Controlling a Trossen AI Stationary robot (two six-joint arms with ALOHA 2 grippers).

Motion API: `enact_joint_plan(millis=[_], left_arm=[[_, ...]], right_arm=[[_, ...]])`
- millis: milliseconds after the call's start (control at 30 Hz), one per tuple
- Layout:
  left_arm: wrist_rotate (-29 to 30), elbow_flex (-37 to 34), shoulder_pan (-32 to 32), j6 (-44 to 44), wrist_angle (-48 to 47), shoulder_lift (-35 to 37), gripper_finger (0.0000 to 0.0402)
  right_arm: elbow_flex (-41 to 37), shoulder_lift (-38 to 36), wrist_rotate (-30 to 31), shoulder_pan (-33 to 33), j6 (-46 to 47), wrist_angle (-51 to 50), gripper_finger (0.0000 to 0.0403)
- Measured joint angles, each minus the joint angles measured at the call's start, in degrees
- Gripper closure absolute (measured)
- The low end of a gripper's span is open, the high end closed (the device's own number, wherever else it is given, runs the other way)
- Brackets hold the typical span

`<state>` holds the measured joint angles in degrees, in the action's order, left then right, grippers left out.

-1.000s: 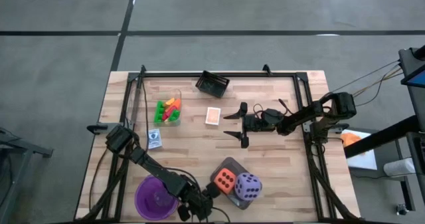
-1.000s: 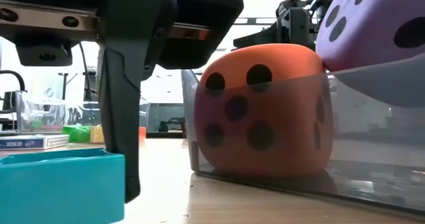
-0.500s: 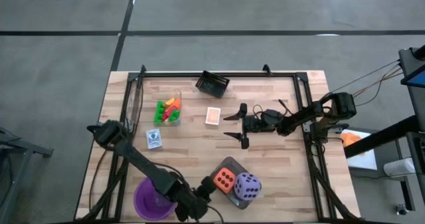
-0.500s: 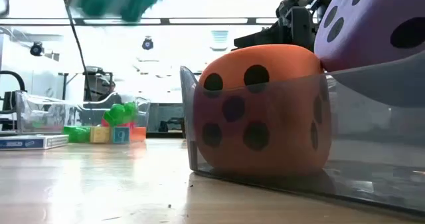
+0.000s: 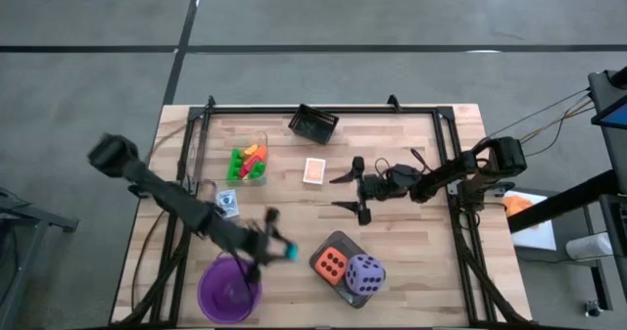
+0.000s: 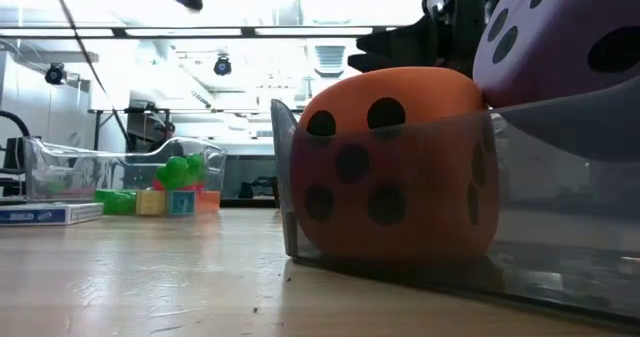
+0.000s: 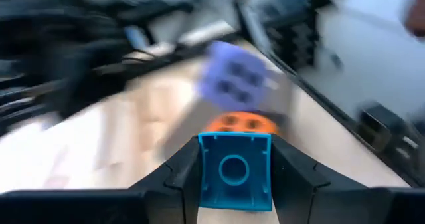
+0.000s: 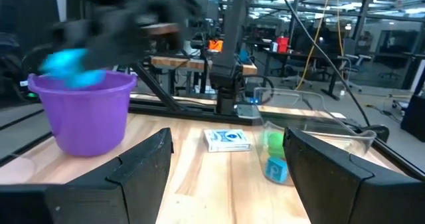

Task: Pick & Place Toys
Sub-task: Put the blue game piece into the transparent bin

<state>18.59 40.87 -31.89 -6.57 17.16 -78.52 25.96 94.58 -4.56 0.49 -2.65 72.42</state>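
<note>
Clearly a carrying step: the left gripper [image 7: 234, 184] is clamped on a blue block [image 7: 234, 169], held in the air between the purple bowl [image 5: 229, 289] and the tray [image 5: 334, 244] with the orange die [image 5: 331, 264] and purple die [image 5: 363, 274]. Next comes lining up over a container and letting go. Meanwhile the right gripper [image 5: 350, 190] waits mid-bench, fingers spread and empty.

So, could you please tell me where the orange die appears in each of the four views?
High view: orange die in the grey tray, beside the purple die.
Low view: centre, behind the tray's wall.
Left wrist view: blurred, beyond the blue block.
Right wrist view: not in it.
Shared landmark: the purple die.
</note>
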Motion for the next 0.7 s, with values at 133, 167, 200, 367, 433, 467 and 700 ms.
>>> enact_joint_plan(millis=[133, 167, 200, 367, 433, 467, 700], left_arm=[[1.4, -12.6, 4.5, 4.3, 10.8, 12.4, 0.0269], [1.6, -15.0, 5.5, 5.7, 12.4, 14.6, 0.0269], [1.6, -17.1, 6.3, 6.5, 13.8, 16.6, 0.0269], [9.4, -22.2, 10.3, 6.7, 11.0, 25.1, 0.0269], [13.1, -22.5, 12.7, 7.2, 5.1, 27.2, 0.0269], [14.9, -22.4, 13.9, 8.0, 1.8, 28.2, 0.0269], [23.1, -18.3, 26.8, 18.5, -22.9, 30.8, 0.0269]], right_arm=[[0.0, 0.0, 0.0, 0.5, -0.2, 0.4, 0.0118], [0.0, 0.0, 0.0, 0.6, -0.2, 0.5, 0.0118], [0.0, 0.0, 0.0, 0.8, -0.3, 0.4, 0.0118], [0.0, 0.0, 0.0, 0.9, -0.6, 0.6, 0.0118], [0.0, 0.0, 0.0, 0.9, -0.6, 0.8, 0.0118], [0.0, 0.0, 0.0, 0.9, -0.6, 0.9, 0.0118], [0.0, 0.0, 0.0, 0.9, -0.9, 0.3, 0.0118]])
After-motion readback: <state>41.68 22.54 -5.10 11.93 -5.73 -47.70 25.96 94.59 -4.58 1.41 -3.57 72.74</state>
